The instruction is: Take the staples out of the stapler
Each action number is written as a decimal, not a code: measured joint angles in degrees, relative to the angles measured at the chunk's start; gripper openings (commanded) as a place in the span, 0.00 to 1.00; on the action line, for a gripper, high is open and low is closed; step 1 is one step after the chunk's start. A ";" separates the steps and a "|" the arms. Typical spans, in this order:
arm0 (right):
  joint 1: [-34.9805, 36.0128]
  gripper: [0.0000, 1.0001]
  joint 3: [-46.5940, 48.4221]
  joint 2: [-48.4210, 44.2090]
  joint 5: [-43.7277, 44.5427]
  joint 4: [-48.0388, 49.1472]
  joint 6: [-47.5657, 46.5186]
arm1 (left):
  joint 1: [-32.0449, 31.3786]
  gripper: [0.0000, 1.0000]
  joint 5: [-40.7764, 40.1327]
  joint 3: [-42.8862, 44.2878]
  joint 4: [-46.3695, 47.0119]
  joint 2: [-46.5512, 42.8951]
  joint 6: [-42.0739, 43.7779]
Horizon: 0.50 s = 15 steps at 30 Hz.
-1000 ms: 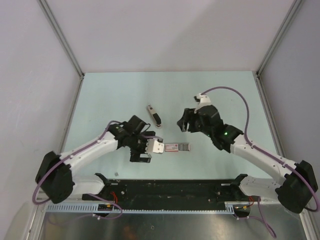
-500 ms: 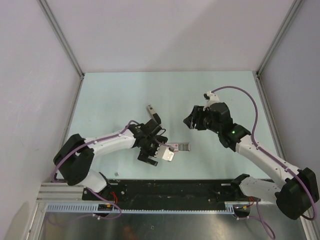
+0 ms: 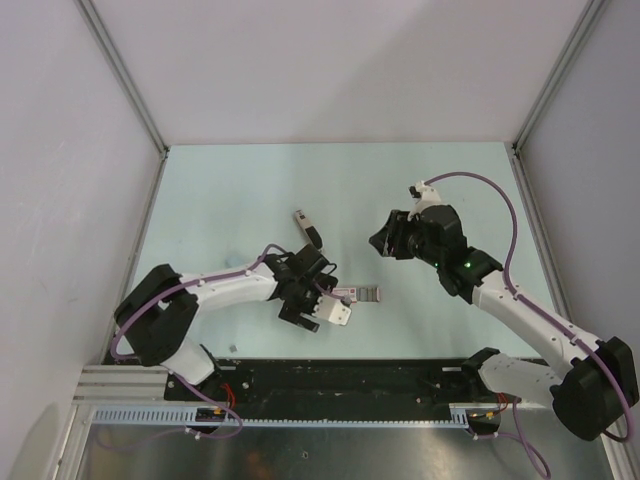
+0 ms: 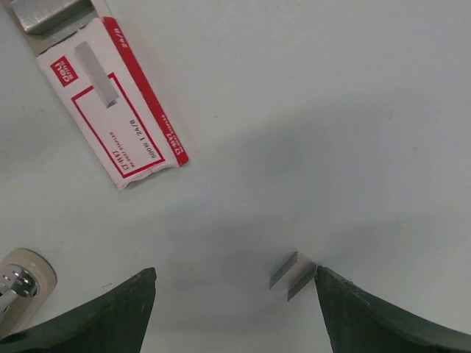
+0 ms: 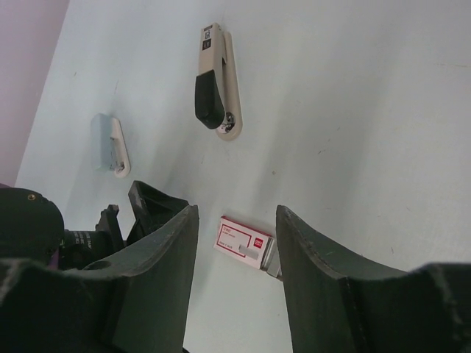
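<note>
The stapler, slim with a black top and a pale base, lies on the table behind my left arm; it also shows in the right wrist view. My left gripper is open and low over the table, just left of the red-and-white staple packet. In the left wrist view a short loose strip of staples lies on the table beside my right-hand fingertip; nothing is gripped. My right gripper is open and empty, held high to the right of the stapler, and its view looks down on the packet.
The packet has a grey staple strip sticking out of one end. A small cream object lies left of the stapler, and a cream piece with metal shows at the left wrist view's edge. Frame posts and walls ring the table.
My left arm has reached further right and its gripper has dropped to just below-left of the packet. My right gripper has shifted slightly right. The stapler has not moved.
</note>
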 measured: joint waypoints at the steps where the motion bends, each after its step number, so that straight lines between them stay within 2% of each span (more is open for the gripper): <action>1: -0.02 0.50 0.00 -0.11 0.02 0.09 0.00 | 0.00 0.91 -0.07 0.20 0.20 0.24 -0.31; 9: 0.04 0.47 0.00 -0.22 0.46 0.15 0.09 | 0.00 0.88 -0.46 2.51 1.84 2.78 -3.23; 15: 0.17 0.46 0.00 -0.22 1.09 0.17 0.09 | 0.28 0.74 -0.33 2.82 2.51 3.26 -5.31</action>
